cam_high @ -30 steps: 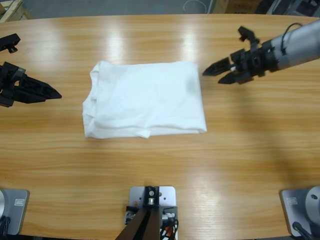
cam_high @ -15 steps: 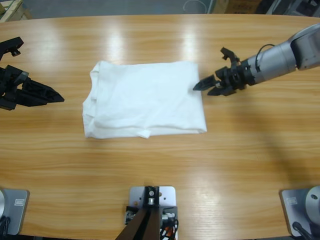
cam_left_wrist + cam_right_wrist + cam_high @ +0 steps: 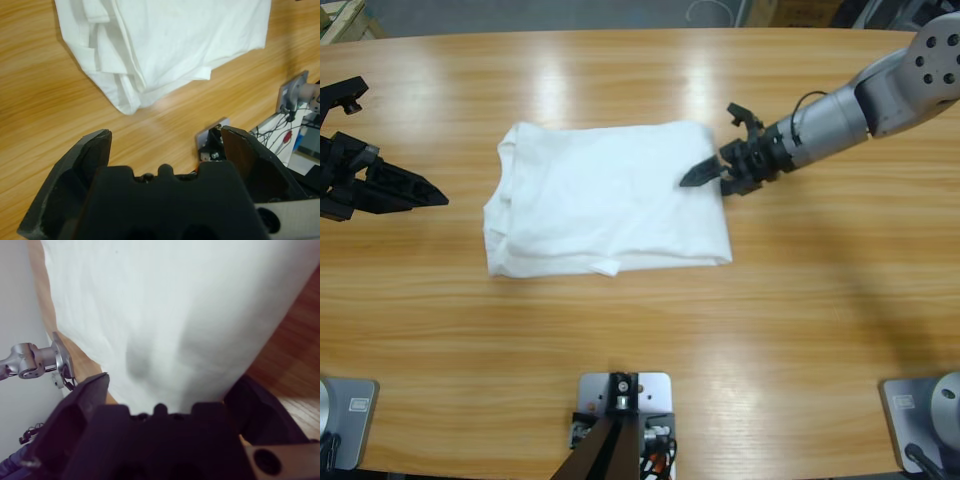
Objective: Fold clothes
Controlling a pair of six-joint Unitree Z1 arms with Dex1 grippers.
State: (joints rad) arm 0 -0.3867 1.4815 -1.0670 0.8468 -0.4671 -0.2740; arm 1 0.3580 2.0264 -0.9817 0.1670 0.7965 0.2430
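On the wooden bench [image 3: 640,330], seen from above, the white T-shirt [image 3: 605,200] is lying folded into a rough rectangle near the middle, its layered edges facing the side where the left gripper [image 3: 425,190] is waiting. That gripper is sitting well apart from the cloth, its jaws spread and holding nothing, much where it was half a second ago. The right gripper [image 3: 698,176] is the one moving: a second ago it was hovering clear of the shirt, and now it is reaching in over the shirt's near edge, its tips over the cloth's upper corner. I cannot tell from here how far its jaws are parted.

In the left wrist view, the left gripper [image 3: 165,140] is standing wide open over bare wood, with the T-shirt [image 3: 170,40] lying beyond it, its stacked folds turned toward the jaws.

In the right wrist view, the right gripper [image 3: 170,385] is sitting with its jaws apart on either side of the T-shirt [image 3: 175,305], which is filling about half the picture; whether the jaws are touching cloth I cannot tell.
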